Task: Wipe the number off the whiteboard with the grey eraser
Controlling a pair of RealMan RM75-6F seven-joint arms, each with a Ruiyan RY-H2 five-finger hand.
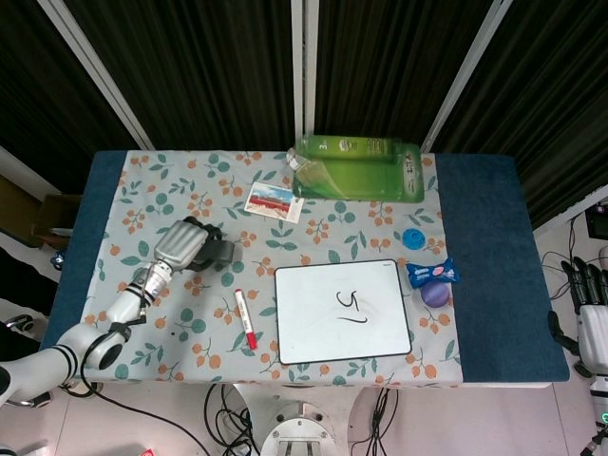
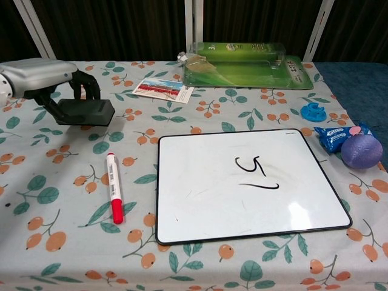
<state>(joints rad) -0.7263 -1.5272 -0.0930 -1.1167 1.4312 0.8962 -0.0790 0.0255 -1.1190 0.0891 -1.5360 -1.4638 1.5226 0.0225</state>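
Grey eraser [image 2: 83, 111] gripped in left hand [image 2: 50, 79], lifted off tablecloth at far left. Whiteboard [image 2: 200, 200] near centre, "5" [image 2: 250, 165] unwiped. Right hand [image 1: 591, 313] idle off table, empty, fingers loosely extended. Carry and wipe remain.

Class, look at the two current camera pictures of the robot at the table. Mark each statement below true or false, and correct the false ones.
1. The left robot hand grips the grey eraser. True.
2. The whiteboard has been wiped clean. False: a black number is on it.
3. The red marker lies on the whiteboard. False: it lies on the tablecloth beside the board's left edge.
4. The purple ball sits next to the blue snack packet. True.
5. The right robot hand is over the whiteboard. False: it is off to the side of the table.
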